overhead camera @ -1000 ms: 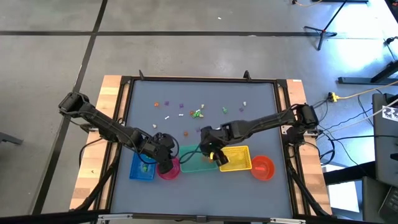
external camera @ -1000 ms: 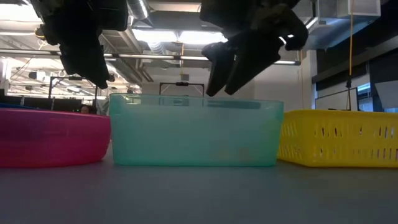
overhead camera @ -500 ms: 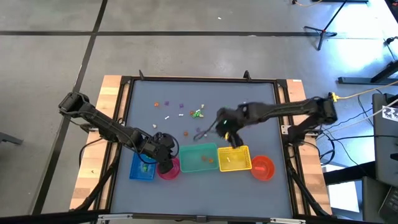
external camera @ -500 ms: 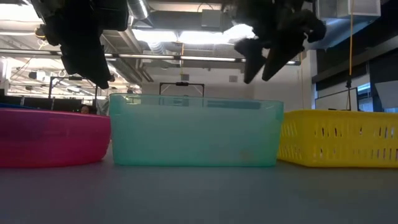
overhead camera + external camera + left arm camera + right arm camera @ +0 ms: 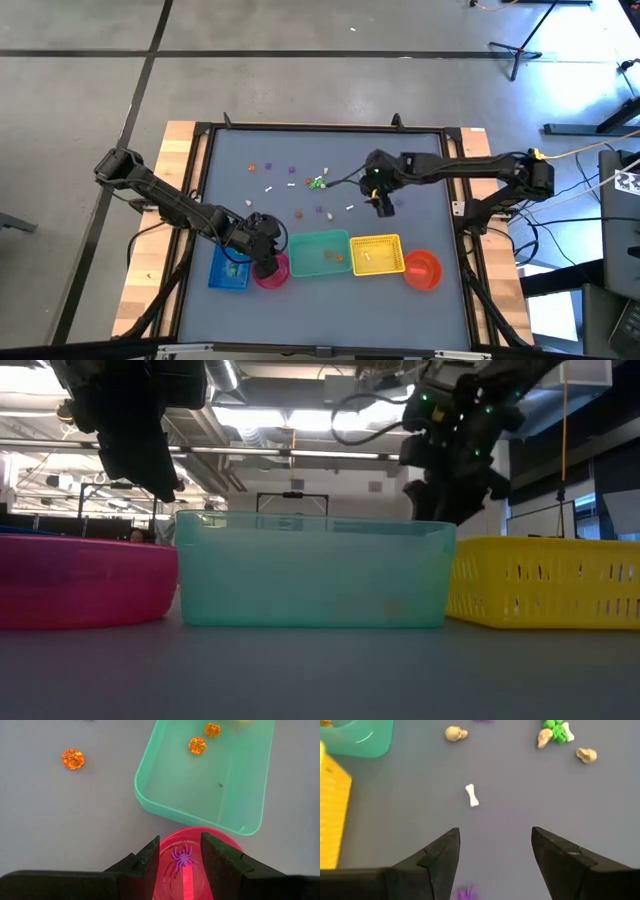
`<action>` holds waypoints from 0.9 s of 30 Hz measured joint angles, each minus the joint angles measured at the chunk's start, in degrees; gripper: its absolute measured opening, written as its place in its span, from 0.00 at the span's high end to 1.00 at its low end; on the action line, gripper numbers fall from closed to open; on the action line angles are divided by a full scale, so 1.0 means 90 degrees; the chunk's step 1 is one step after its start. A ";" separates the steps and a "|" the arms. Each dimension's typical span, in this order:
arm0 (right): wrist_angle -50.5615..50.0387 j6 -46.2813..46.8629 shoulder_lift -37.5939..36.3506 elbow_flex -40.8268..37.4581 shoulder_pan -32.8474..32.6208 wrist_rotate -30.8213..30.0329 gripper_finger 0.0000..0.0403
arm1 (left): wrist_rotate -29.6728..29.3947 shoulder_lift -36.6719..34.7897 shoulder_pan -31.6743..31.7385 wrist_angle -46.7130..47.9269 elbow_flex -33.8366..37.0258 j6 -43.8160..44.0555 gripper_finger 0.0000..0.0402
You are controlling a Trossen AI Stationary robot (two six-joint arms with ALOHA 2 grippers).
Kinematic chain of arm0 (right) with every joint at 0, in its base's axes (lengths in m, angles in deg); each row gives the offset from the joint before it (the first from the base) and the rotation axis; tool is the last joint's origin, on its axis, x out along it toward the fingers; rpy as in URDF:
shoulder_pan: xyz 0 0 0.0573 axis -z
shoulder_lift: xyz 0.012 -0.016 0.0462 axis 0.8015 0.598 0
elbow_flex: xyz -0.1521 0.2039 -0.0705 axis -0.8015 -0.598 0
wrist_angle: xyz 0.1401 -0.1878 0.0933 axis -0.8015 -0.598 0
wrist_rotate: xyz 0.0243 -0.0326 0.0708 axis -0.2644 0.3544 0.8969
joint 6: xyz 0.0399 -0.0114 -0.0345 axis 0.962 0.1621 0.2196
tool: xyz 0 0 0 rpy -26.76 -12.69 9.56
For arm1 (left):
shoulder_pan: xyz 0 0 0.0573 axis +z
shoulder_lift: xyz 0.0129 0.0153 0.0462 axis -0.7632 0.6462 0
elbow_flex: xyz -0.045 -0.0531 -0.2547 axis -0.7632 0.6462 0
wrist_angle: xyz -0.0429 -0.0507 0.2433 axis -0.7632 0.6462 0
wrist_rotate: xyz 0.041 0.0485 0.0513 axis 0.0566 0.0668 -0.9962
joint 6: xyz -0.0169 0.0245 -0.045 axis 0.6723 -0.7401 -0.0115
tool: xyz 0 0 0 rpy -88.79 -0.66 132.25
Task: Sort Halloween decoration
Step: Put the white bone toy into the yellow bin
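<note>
Five containers line the bench's near edge; trinkets lie scattered behind them, mid-bench.

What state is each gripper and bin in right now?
Left gripper: open, empty, over the pink bowl.
Right gripper: open, empty, above the table near a white bone.
Pink bowl: holds a purple spider.
Teal bin: holds two orange pumpkins.

Purple trinket cut off
</note>
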 joint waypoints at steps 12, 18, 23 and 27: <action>0.1837 0.0057 0.0142 -0.0634 -0.0011 0.0460 0.40 | -0.0005 0.0000 0.0000 0.0000 0.0000 0.0000 0.68; 0.1919 0.0364 0.0552 -0.0636 -0.0012 0.0689 0.40 | -0.0077 0.0000 0.0010 -0.0044 0.0000 0.0000 0.68; 0.1932 0.0596 0.0708 -0.0636 -0.0013 0.0611 0.40 | -0.0580 0.0000 0.0012 -0.0068 0.0000 0.0000 0.68; 0.1943 0.0602 0.0715 -0.0636 -0.0013 0.0568 0.40 | -0.1105 0.0000 0.0114 -0.0097 0.0000 -0.0003 0.68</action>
